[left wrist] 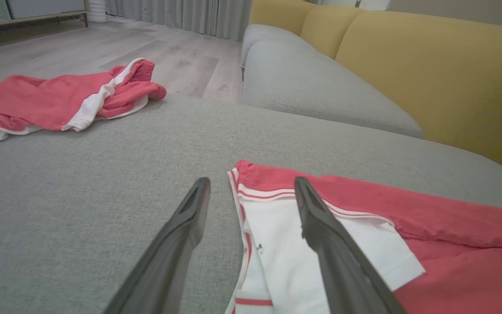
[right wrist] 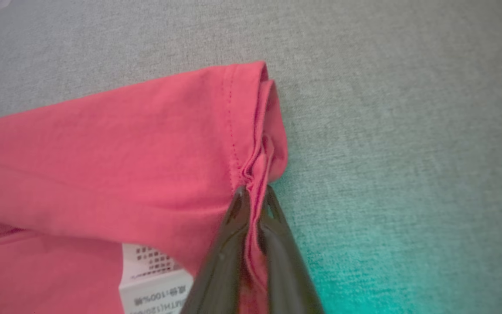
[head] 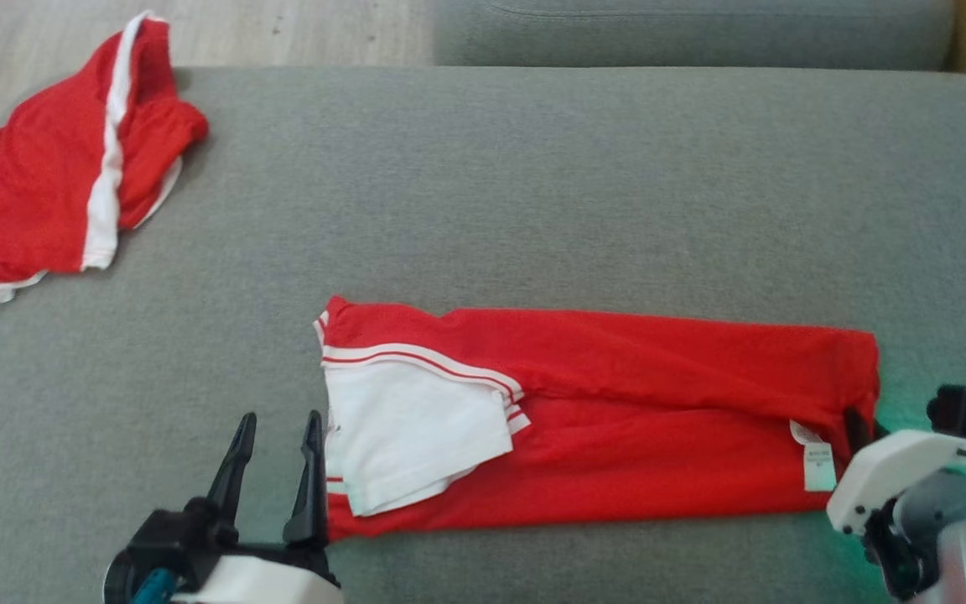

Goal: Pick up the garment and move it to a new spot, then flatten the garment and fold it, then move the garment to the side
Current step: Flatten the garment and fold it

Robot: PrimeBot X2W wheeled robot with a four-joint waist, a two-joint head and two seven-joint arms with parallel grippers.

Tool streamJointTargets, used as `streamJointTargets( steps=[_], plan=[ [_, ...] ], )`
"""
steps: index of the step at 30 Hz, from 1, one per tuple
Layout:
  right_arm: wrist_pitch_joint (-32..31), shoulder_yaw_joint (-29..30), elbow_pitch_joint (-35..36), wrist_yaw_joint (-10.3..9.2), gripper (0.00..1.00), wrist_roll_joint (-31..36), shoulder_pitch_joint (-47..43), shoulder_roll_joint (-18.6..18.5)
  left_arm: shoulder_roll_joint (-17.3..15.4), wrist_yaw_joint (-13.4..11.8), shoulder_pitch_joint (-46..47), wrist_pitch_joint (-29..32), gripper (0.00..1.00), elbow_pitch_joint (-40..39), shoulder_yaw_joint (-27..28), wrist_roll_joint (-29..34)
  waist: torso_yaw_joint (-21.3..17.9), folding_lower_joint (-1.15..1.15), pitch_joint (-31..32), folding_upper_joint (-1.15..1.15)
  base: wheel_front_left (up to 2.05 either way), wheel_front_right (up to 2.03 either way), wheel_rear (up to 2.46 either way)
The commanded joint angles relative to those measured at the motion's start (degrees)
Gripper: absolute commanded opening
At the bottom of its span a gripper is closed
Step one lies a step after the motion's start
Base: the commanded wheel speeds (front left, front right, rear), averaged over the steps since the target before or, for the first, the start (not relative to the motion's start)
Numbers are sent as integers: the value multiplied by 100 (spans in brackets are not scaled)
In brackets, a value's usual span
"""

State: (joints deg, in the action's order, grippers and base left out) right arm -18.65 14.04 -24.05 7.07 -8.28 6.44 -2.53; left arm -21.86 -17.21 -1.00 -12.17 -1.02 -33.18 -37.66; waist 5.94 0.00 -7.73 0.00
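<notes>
One hem (right wrist: 259, 131) pinched, mid-fold: my right gripper (right wrist: 253, 191) grips the red T-shirt (head: 659, 377); my left gripper (head: 280, 417) gapes empty, probably takes the sleeve (head: 412, 428) next.

Here's the garment (head: 659, 403), soft matt red knit cloth, stitched hem; sofa seat (head: 533, 184), coarse grey weave; left end effector (left wrist: 251, 182), smooth dark plastic, faint sheen; floor (left wrist: 146, 48), pale wood grain.

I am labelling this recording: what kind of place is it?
Probably a home living room: grey sofa seat, yellow back cushions, long grey curtains and a pale wood floor.
</notes>
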Motion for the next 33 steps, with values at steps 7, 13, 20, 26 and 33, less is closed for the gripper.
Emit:
streamJointTargets(
  steps=[7, 13, 20, 26, 33],
  plan=[
    [-290, 234, 554, 42, 0, 520, 590, -100, -73, -9, 415, 16, 100, -230, 150, 106, -487, 0, -55, 0, 0, 0, 0],
    [-789, 841, 1366, 42, 0, 591, 597, -513, -32, 36, 565, 44, 100, -180, 81, 136, -941, 0, -98, 0, 0, 0, 0],
    [-1045, 741, 1893, 42, 0, 343, 390, -343, 28, 96, 629, 60, 100, -35, -14, 130, -1113, 0, -11, 0, 0, 0, 0],
    [-1253, -55, 2422, 42, 0, -270, -25, -127, 68, 161, 624, 80, 100, 87, -104, 98, -939, 0, 246, 0, 0, 0, 0],
    [-1351, -1137, 2967, 42, 0, -770, -409, -48, 18, 149, 526, 86, 100, 98, -107, 61, -605, 0, 491, 0, 0, 0, 0]
  ],
)
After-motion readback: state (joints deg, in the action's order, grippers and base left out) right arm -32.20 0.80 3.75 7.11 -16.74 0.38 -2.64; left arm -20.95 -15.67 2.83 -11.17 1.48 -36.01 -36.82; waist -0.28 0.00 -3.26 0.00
